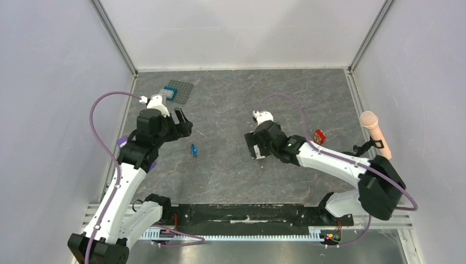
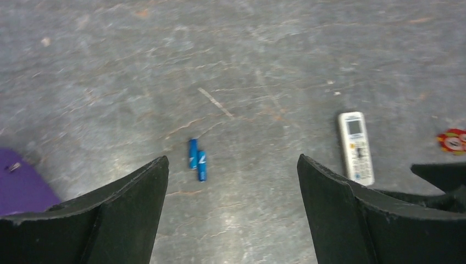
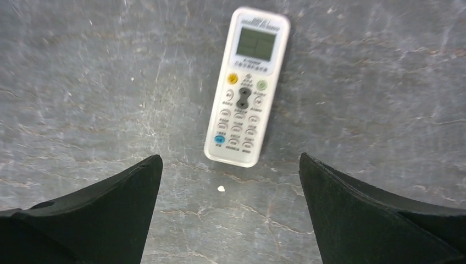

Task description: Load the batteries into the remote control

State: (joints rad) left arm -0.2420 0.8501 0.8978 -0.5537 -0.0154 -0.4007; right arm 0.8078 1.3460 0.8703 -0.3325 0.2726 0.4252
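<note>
Blue batteries (image 2: 197, 159), seemingly beyond left fingers (image 2: 126, 212)

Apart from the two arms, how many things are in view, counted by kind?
Batteries: 2
Remote control: 1
Red-and-white object: 1
Grey studded plate: 1
Blue brick: 1
Microphone: 1
Purple object: 1
Total: 8

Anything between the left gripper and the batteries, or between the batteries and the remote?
Nothing visible. The left gripper is open above bare table, with the batteries lying side by side just ahead of it. Only bare table separates them from the remote, which lies buttons-up, so its back is hidden.
</note>
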